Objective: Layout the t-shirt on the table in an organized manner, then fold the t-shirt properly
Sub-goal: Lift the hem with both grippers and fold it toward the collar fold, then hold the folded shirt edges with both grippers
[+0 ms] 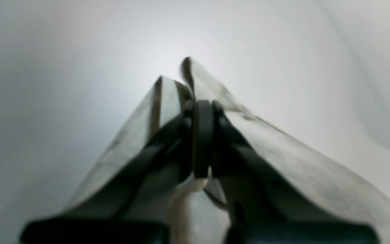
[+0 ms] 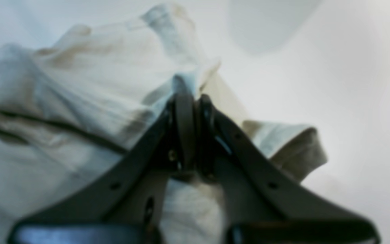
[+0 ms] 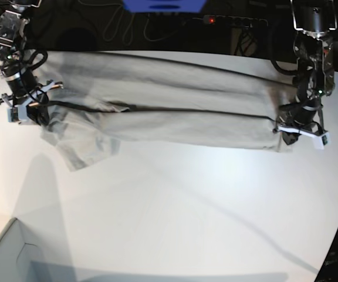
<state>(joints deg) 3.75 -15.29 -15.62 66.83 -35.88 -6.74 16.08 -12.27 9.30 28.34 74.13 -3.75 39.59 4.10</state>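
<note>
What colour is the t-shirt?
Plain light grey-beige t-shirt, no pattern; clearest in the base view.

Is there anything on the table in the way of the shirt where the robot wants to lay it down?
Nothing visible blocks it. Both pincers, left and right, are shut on the t-shirt, which is stretched between them. The table in front of it shows only shadows. A pale box corner sits far off at the near edge.
</note>
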